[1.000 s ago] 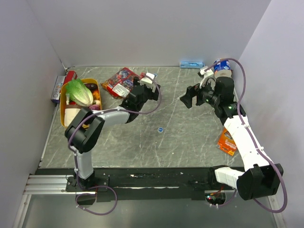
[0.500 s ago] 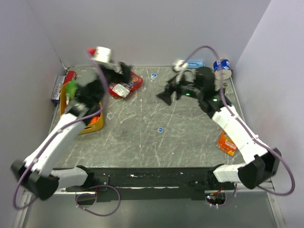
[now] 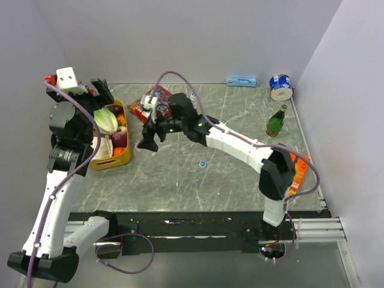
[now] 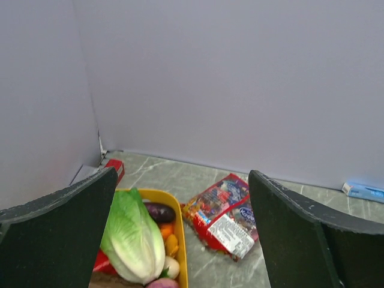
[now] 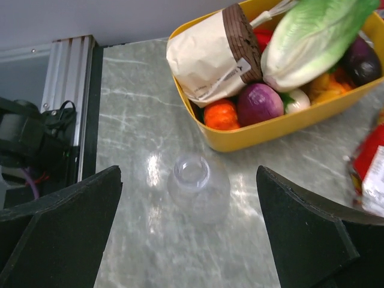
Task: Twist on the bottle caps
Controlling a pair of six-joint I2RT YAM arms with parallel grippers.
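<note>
Right hand (image 3: 148, 139) swung leftward over the bottle (image 5: 198, 189), left hand (image 3: 101, 89) lifted away

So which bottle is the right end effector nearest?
The clear bottle beside the yellow tray, uncapped and framed by the open right end effector. The green bottle stands far off to the right.

The left arm (image 3: 53, 201) stands raised at nine o'clock, left gripper (image 3: 99, 90) spread wide. The right arm (image 3: 240, 147) stretches across toward ten o'clock, right gripper (image 3: 147, 139) spread wide, pointing nearly level.
</note>
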